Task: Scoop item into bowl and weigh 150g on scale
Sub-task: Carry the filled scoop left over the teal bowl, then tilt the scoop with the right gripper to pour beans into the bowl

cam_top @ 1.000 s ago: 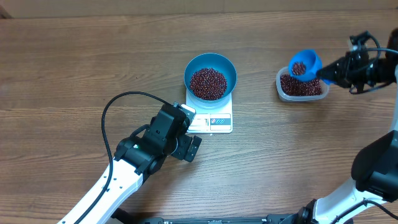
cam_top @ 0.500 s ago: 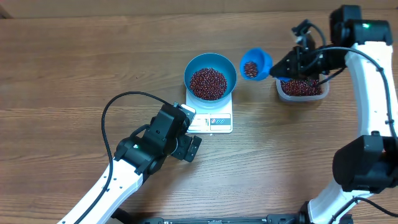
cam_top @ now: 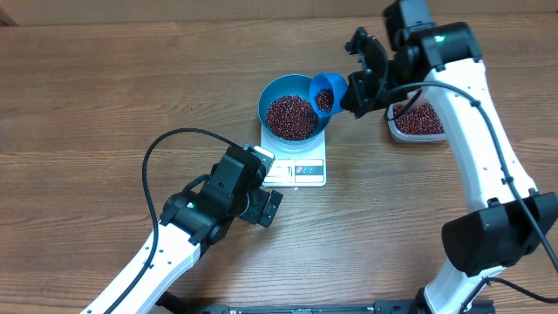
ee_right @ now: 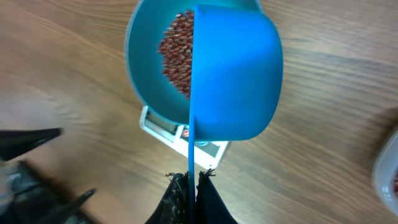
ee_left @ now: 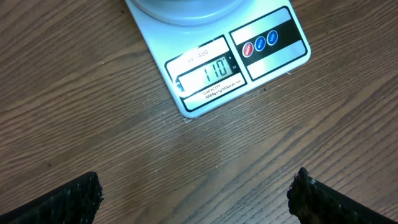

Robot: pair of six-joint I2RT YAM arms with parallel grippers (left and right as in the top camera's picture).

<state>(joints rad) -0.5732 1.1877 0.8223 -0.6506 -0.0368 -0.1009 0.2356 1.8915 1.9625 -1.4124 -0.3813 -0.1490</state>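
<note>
The blue bowl (cam_top: pixel 272 92) stands on the white scale (cam_top: pixel 297 170) and holds a heap of red-brown beans (cam_top: pixel 291 117). My right gripper (cam_top: pixel 356 91) is shut on the thin handle of a small blue scoop (cam_top: pixel 325 92). The scoop hangs over the bowl's right rim with some beans inside. In the right wrist view the scoop (ee_right: pixel 236 74) is seen from behind, covering part of the bowl (ee_right: pixel 146 68), with my right gripper (ee_right: pixel 193 177) pinching its handle. My left gripper (ee_left: pixel 196 186) stands open over bare table before the scale, whose display (ee_left: pixel 211 71) reads 110.
A clear plastic tub (cam_top: pixel 420 120) with more beans sits to the right of the scale, partly under my right arm. A black cable (cam_top: pixel 166 144) loops over the table left of my left arm.
My right arm has swung left, carrying the scoop with beans from above the tub to the bowl's right rim. The left arm has not moved.
</note>
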